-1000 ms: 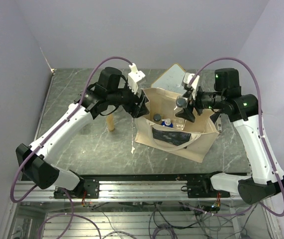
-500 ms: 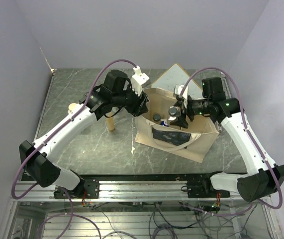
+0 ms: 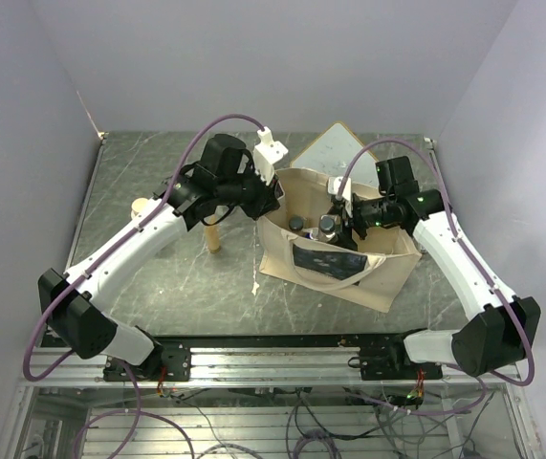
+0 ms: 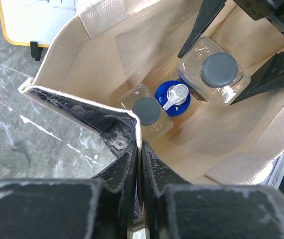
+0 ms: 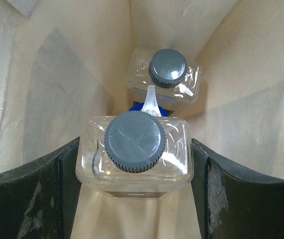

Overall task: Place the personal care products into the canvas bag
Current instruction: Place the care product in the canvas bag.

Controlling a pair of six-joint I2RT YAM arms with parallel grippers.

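Observation:
The canvas bag (image 3: 387, 277) stands open at mid-table, dark print on its near side. My left gripper (image 3: 271, 203) is shut on the bag's left rim, and the left wrist view shows the fabric edge pinched between its fingers (image 4: 140, 154). My right gripper (image 3: 330, 228) reaches down inside the bag, shut on a clear square bottle with a grey cap (image 5: 134, 144). On the bag's floor stand another clear grey-capped bottle (image 5: 166, 69) and a blue-capped bottle (image 4: 172, 97). A tan cylinder (image 3: 213, 234) and a cream round container (image 3: 140, 205) stand on the table under my left arm.
A white wood-framed board (image 3: 335, 148) lies behind the bag. Grey walls close in the marble table at the back and on both sides. A metal rail (image 3: 273, 359) carries the arm bases along the near edge.
My right gripper has carried the clear bottle down and leftward into the bag. My left gripper has closed from open onto the bag's rim.

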